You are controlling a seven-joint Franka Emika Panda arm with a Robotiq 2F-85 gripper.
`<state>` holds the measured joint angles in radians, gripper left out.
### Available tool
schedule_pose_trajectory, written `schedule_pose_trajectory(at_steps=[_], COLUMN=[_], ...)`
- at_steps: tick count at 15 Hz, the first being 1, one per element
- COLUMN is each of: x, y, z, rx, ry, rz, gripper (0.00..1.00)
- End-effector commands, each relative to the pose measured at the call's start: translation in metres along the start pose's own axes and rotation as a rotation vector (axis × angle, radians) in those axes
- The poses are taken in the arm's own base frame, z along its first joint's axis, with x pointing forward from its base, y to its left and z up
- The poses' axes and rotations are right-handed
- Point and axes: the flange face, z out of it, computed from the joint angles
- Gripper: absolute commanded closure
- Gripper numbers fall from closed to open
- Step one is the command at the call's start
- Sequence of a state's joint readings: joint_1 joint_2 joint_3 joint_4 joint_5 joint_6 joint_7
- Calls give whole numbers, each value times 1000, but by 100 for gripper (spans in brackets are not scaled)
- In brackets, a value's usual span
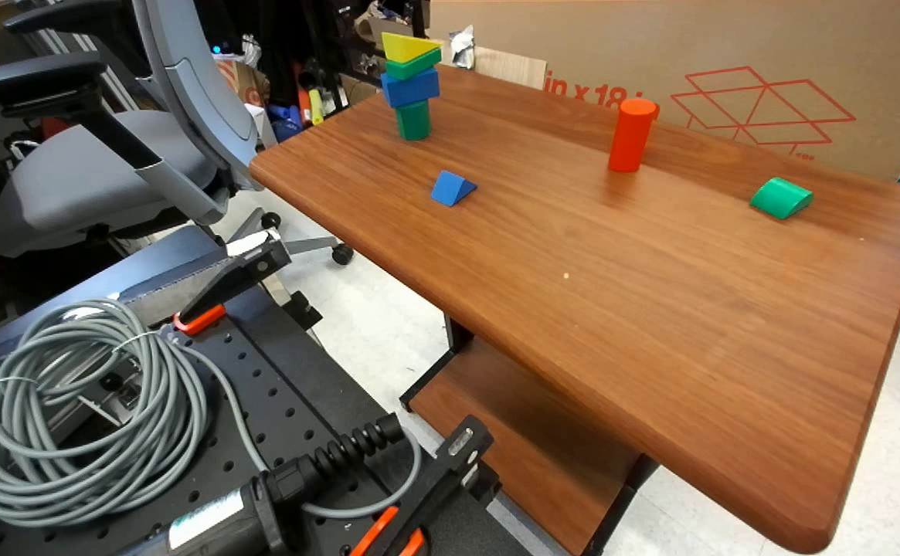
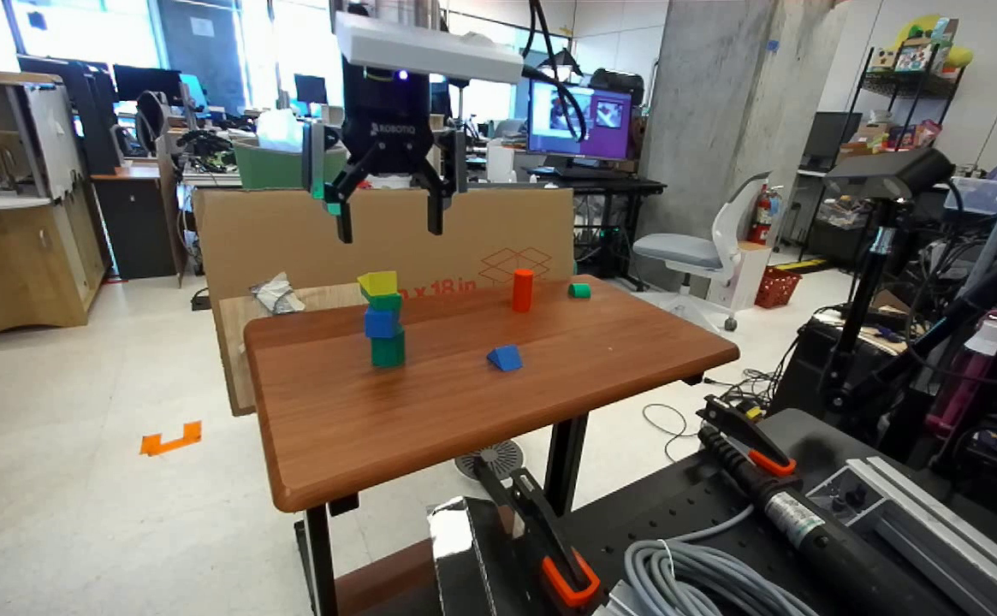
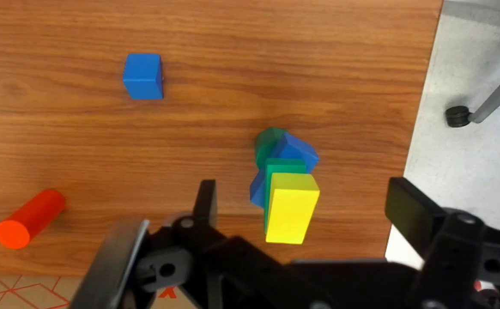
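With the gripper [image 2: 390, 231] spread and empty above the block tower [image 2: 382, 323], at left on the surface [image 2: 327, 428] in both exterior views, slow vertical movement clear of the yellow top block [image 3: 292, 210] seems wisest.

Wrist view crops the tabletop [image 3: 224, 77]; the tool [image 3: 302, 185], too.

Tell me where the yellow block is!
In an exterior view, the yellow block tops the stack on the left side of the table, resting on a green block, below the open gripper.
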<state>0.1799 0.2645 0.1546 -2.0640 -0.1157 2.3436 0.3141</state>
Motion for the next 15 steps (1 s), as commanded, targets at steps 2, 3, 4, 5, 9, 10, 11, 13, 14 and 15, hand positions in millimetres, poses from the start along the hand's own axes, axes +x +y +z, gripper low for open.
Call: schedule_pose_trajectory(at_steps=[2,3,4,5,9,10,11,13,14,15], x=[21,22,24,26,30,31,32,33,34,35], y=[-7,-8,-9,-10,-14,-14,-15,-14,-14,-13], z=[15,19,21,24,35,38,40,44,47,49], rx=[-46,-51,-57,-62,-71,-72,-73,-75,-79,-80], ry=[36,34,37,34,22,18,16,7,4,1], rz=[33,37,37,37,42,43,43,47,50,51], gripper=[0,0,0,0,0,0,0,0,0,0])
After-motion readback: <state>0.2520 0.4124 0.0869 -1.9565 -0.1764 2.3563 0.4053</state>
